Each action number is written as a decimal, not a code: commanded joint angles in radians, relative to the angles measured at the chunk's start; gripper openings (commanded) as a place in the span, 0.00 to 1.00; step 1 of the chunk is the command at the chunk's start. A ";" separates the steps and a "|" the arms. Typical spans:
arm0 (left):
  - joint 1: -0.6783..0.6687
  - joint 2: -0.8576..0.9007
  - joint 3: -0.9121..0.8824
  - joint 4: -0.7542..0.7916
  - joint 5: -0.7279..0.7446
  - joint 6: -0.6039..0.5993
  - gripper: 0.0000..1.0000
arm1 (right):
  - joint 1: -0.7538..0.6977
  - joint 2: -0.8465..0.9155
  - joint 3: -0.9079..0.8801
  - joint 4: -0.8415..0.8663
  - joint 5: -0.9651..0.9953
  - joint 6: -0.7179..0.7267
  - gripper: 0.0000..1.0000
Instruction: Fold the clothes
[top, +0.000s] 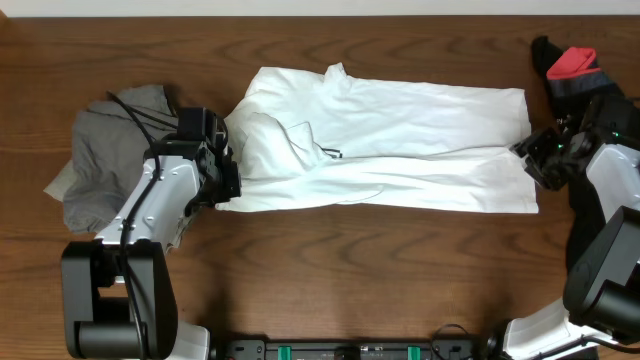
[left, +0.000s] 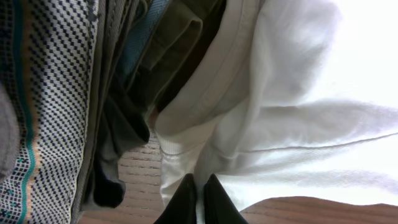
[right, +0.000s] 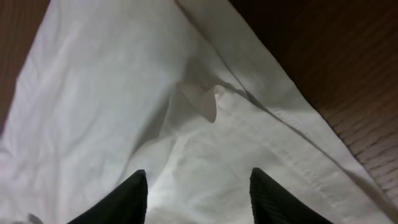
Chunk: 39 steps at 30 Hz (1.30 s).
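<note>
The white T-shirt (top: 390, 140) lies across the middle of the table, folded lengthwise into a long band. My left gripper (top: 228, 178) is at its left end, by the collar. In the left wrist view it (left: 199, 196) is shut, with a thin fold of the white T-shirt (left: 280, 124) pinched between the fingers. My right gripper (top: 528, 160) is at the shirt's right end. In the right wrist view it (right: 198, 182) stands open over the white cloth (right: 124, 93) near a hem, and nothing is between the fingertips (right: 138, 183).
A heap of grey-khaki clothes (top: 110, 150) lies left of the shirt, under my left arm; it fills the left of the left wrist view with a dotted patterned piece (left: 43, 93). A black-and-red garment (top: 572, 65) sits at the back right. Bare wooden table (top: 350, 270) runs along the front.
</note>
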 joint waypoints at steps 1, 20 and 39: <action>0.005 -0.011 0.017 -0.004 -0.001 0.014 0.06 | 0.018 0.007 -0.007 0.008 0.024 0.095 0.50; 0.005 -0.011 0.017 -0.016 -0.001 0.029 0.06 | -0.024 0.014 -0.017 -0.199 0.259 -0.289 0.51; 0.005 -0.011 0.017 -0.025 -0.001 0.029 0.06 | -0.039 0.010 -0.170 -0.067 0.208 -0.270 0.05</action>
